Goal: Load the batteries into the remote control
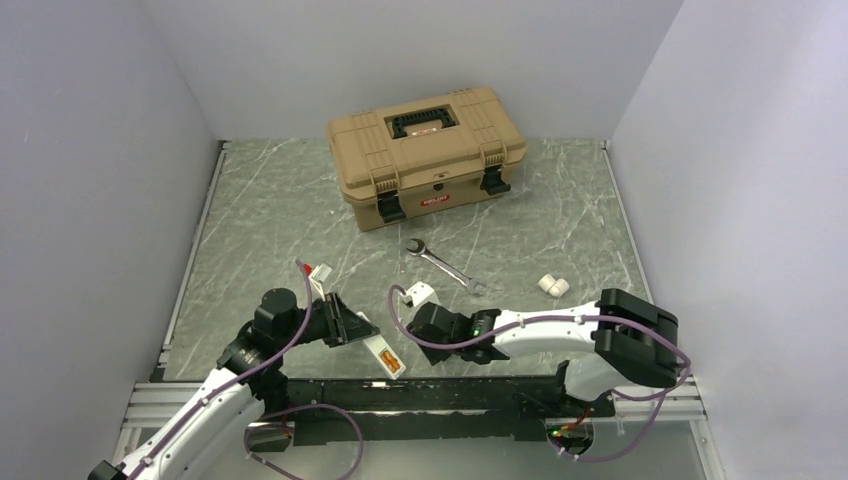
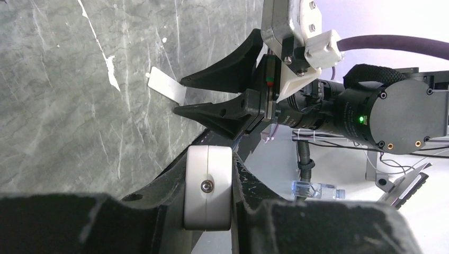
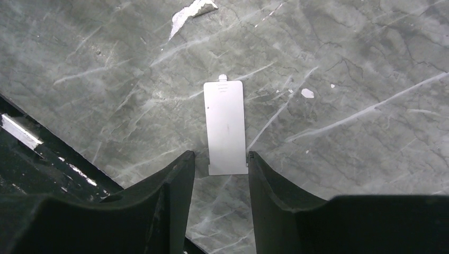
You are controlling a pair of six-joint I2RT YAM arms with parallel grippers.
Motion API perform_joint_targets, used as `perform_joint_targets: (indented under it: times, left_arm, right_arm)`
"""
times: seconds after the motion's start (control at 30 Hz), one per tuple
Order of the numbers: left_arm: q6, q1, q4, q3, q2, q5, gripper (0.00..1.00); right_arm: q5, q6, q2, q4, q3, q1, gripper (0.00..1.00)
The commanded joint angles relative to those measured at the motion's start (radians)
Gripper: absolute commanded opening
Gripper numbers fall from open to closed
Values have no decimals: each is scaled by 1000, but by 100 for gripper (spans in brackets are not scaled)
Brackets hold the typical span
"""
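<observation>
Slim white remote control [image 1: 386, 357], orange-brown recess up, slanted at near middle, far-left end clamped in left claw [image 1: 350, 327]. Flat white battery cover [image 3: 226, 127] detached, flat on tabletop [image 3: 344, 79]. Two small white batteries [image 1: 553, 286] side by side, well right.

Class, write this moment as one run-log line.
left gripper shut on remote control | right gripper open, straddling battery cover flat on table | batteries on table

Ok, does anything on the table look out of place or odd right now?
Nothing looks spilled or broken. The remote control, held in the left gripper, shows its orange recess uncovered; its white cover lies loose on the table, between the fingers of the open right gripper. The two batteries lie apart from it, further right.
</observation>
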Motion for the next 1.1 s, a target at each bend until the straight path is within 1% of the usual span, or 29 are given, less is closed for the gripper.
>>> perform_joint_targets:
  times: [0.0,0.07,0.27,0.43,0.9,1.07]
  left_arm:
    - [-11,1,73,-1,4,13,0]
    - [-10,1,72,0,4,14,0]
    - [-5,1,65,7,4,12,0]
    - [-7,2,75,4,11,14,0]
    - [3,2,57,7,11,1,0]
    - [6,2,31,14,5,-31,0]
  right_arm:
    - [15,26,25,-93,11,16,40]
    - [5,22,35,-96,18,18,35]
    - [4,21,77,-124,55,29,32]
    - [17,38,76,-117,55,36,25]
    - [85,82,-84,-154,47,36,25]
    - [98,98,-160,-179,45,35,25]
